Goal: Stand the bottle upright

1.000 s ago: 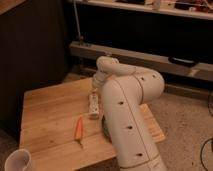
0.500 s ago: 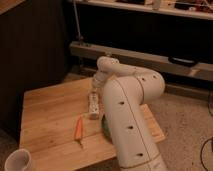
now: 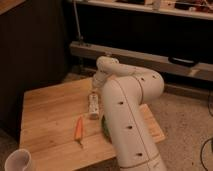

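The bottle (image 3: 93,104) is small, slim and whitish with a pale label. It lies on the wooden table (image 3: 50,105) near the middle, its long axis pointing away from me. My gripper (image 3: 95,90) is right at the bottle's far end, reaching down from the white arm (image 3: 127,115). The arm covers the area just right of the bottle.
An orange carrot (image 3: 78,129) lies on the table in front of the bottle. A white cup (image 3: 17,161) stands at the near left corner. A green object (image 3: 104,126) shows partly behind the arm. A dark wall and low shelf stand behind the table.
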Robot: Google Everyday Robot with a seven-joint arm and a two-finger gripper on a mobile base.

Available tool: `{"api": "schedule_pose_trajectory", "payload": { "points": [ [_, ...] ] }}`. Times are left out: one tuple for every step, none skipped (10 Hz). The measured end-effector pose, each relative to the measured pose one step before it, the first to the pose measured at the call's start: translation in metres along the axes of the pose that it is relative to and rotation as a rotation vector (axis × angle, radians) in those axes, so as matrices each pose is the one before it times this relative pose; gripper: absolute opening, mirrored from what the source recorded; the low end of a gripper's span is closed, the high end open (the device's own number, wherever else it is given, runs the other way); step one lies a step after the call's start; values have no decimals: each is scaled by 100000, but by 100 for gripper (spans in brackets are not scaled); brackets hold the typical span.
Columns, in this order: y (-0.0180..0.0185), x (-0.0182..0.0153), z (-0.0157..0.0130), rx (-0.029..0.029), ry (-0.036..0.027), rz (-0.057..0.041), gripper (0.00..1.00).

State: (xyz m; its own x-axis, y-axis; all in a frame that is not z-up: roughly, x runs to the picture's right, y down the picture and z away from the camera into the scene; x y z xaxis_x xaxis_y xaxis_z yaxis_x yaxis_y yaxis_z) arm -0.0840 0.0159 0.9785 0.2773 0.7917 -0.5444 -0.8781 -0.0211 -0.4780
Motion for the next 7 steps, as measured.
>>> {"api": "schedule_pose_trajectory", "payload": {
  "points": [
    [37, -121, 50, 9, -1, -73, 49],
    [56, -70, 95, -71, 270, -23, 40],
    [50, -89, 54, -85, 162, -134, 30],
    [53, -60, 76, -8, 197, -230, 23],
    [-5, -7, 49, -68, 273, 21, 20],
    [-169, 57, 147, 154, 330, 178, 20],
    [-90, 24, 70, 64, 216, 110, 20]
  ]
}}
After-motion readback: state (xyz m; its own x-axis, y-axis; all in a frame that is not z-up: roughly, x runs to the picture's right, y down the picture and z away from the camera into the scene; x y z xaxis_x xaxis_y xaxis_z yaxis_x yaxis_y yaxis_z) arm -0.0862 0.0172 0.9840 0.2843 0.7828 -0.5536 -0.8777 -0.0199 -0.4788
